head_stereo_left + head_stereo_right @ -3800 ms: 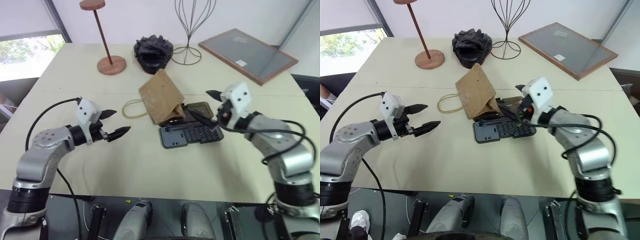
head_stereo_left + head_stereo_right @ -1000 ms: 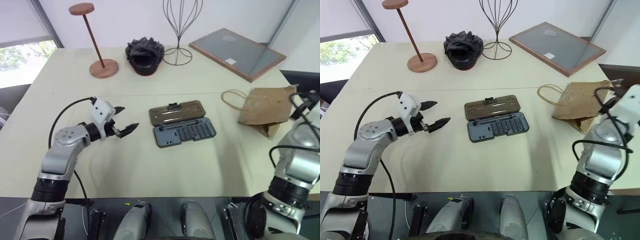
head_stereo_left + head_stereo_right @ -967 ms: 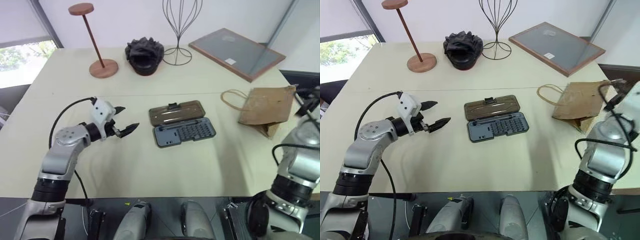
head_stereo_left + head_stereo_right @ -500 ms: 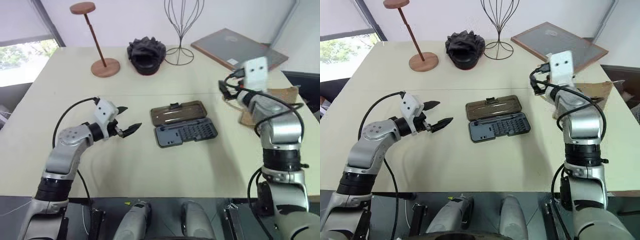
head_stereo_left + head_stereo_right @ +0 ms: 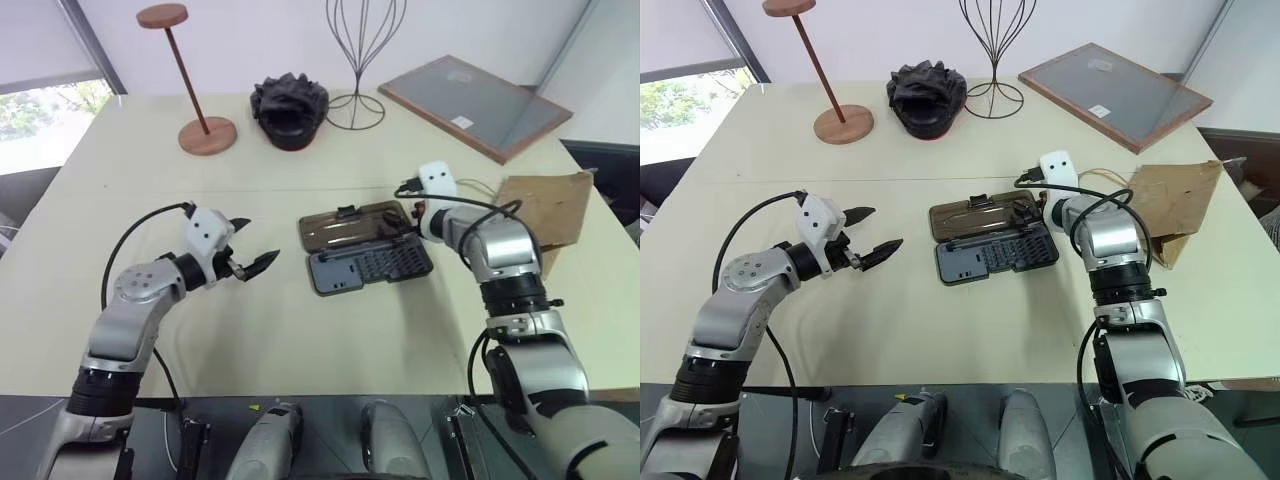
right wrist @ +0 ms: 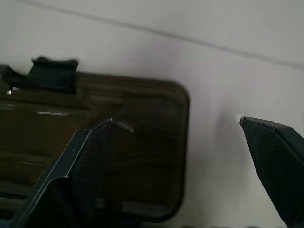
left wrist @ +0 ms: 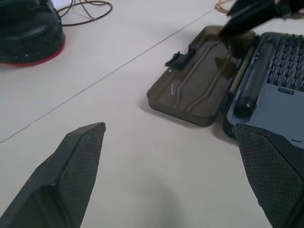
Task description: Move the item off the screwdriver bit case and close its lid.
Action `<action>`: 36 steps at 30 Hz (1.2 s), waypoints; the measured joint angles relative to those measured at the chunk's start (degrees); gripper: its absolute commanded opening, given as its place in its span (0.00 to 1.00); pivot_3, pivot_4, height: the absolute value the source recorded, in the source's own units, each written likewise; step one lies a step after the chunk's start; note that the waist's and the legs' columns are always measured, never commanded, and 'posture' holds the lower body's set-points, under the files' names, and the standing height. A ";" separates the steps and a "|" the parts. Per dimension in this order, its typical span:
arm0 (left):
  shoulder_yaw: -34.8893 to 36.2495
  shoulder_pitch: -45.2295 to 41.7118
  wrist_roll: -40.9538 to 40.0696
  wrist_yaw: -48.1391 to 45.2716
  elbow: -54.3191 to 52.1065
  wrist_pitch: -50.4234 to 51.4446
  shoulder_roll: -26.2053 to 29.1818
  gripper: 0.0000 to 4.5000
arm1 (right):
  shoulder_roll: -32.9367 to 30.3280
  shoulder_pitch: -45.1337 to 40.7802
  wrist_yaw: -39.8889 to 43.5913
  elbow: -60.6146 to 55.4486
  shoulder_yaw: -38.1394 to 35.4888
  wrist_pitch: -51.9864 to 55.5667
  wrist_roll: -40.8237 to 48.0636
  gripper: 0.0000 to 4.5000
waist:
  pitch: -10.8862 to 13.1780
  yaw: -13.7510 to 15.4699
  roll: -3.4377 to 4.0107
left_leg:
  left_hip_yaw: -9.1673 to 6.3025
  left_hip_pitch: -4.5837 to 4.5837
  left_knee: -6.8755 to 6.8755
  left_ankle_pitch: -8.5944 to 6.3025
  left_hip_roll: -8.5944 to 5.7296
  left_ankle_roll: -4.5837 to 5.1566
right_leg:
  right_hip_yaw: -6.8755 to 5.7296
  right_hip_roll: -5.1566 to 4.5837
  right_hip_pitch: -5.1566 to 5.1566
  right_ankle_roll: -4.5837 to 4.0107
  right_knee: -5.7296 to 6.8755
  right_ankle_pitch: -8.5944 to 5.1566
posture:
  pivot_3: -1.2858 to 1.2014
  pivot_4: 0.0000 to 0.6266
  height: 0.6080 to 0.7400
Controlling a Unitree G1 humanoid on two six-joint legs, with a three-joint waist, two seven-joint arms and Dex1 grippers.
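Note:
The screwdriver bit case lies open in the middle of the table, its rows of bits showing. Its smoky-brown lid lies flat on the far side, with the black latch tab on its outer edge. The item, a tan paper bag, lies on the table to the right, apart from the case. My right gripper hovers open just above the lid's right end, holding nothing. To the left of the case, my left gripper is open and empty, pointing toward it.
At the back of the table stand a wooden stand, a black lumpy object and a wire stand. A wood-framed grey panel lies at the back right. The bag reaches the table's right edge.
The bag, earlier on the case, now lies at the right. My right arm has swung left from it and come down over the lid's right end. The left gripper moved a little toward the case.

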 measured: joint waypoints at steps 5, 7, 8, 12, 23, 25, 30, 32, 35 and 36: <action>0.00 0.14 0.01 0.28 -0.04 0.00 0.01 1.00 | 1.08 1.03 -0.90 -0.34 0.81 -0.02 -0.68 0.99 | 0.00 -0.07 0.00 | 0.00 0.01 0.00 0.00 0.00 0.00 | 0.00 0.01 0.00 0.01 0.00 0.01 | 0.52 0.24 1.00; 0.00 0.14 0.04 0.33 -0.03 0.00 0.02 1.00 | 1.09 1.50 -1.19 -1.00 0.77 -0.02 -0.75 0.88 | 0.00 -0.06 0.00 | -0.01 0.01 0.00 0.00 0.00 0.00 | 0.00 0.01 0.00 0.01 0.02 0.01 | 0.52 0.24 1.00; -0.01 0.14 0.08 0.36 -0.03 0.00 0.01 1.00 | 1.14 1.67 -1.29 -1.29 0.77 -0.02 -0.75 0.82 | 0.00 -0.07 0.00 | 0.00 0.01 0.00 0.00 0.00 0.00 | 0.00 0.01 0.00 0.01 0.02 0.01 | 0.52 0.24 1.00; -0.03 0.04 0.55 0.48 -0.03 -0.04 -0.01 1.00 | 1.42 3.15 -2.33 -3.56 0.74 0.46 -0.93 0.37 | -0.01 0.03 0.00 | 0.00 0.01 0.00 0.00 0.00 0.00 | 0.00 0.01 0.01 0.01 0.01 0.01 | 0.52 0.24 1.00; -0.04 -1.36 1.06 0.24 0.63 -0.57 0.10 1.00 | 2.67 6.13 -4.87 -11.49 -0.79 7.55 -1.99 0.01 | -0.04 0.05 -0.02 | -0.03 0.01 0.00 0.00 0.00 0.00 | 0.00 0.02 0.01 0.01 0.02 0.01 | 0.52 0.24 1.00; -0.04 -1.58 1.18 0.12 1.08 -0.75 0.16 1.00 | 5.00 6.69 -6.55 -14.90 -3.79 13.15 -1.26 0.01 | -0.04 0.03 -0.01 | -0.03 0.01 0.00 0.00 0.01 0.00 | 0.00 0.01 0.00 0.01 0.03 0.01 | 0.52 0.24 1.00; -0.05 -2.15 1.27 -0.53 2.23 -1.29 0.51 1.00 | 12.03 6.07 -12.07 -22.42 -11.61 27.74 -0.53 0.01 | -0.05 -0.12 0.00 | -0.04 0.01 -0.01 -0.01 0.02 0.00 | 0.01 0.02 -0.04 0.01 0.07 0.01 | 0.52 0.24 1.00; -0.10 -2.17 1.27 -1.04 2.43 -1.29 0.61 1.00 | 15.03 4.77 -14.34 -24.69 -14.82 33.91 -0.77 0.01 | -0.05 -0.18 0.00 | -0.04 0.01 -0.02 -0.01 0.02 0.00 | 0.01 0.03 -0.06 0.00 0.09 0.02 | 0.52 0.24 1.00; -0.33 -2.23 1.27 -1.81 2.68 -1.28 0.65 1.00 | 18.98 3.15 -17.62 -27.29 -16.91 40.05 -2.40 0.01 | -0.05 -0.18 0.01 | -0.02 0.01 -0.02 -0.01 0.02 0.00 | 0.03 0.03 -0.11 -0.01 0.11 0.02 | 0.52 0.24 1.00; -0.42 -2.24 1.27 -2.14 2.71 -1.27 0.65 1.00 | 20.16 2.98 -18.53 -28.05 -17.44 41.07 -2.84 0.01 | -0.05 -0.18 0.01 | -0.02 0.01 -0.03 -0.01 0.02 0.00 | 0.04 0.03 -0.11 -0.01 0.11 0.02 | 0.52 0.24 1.00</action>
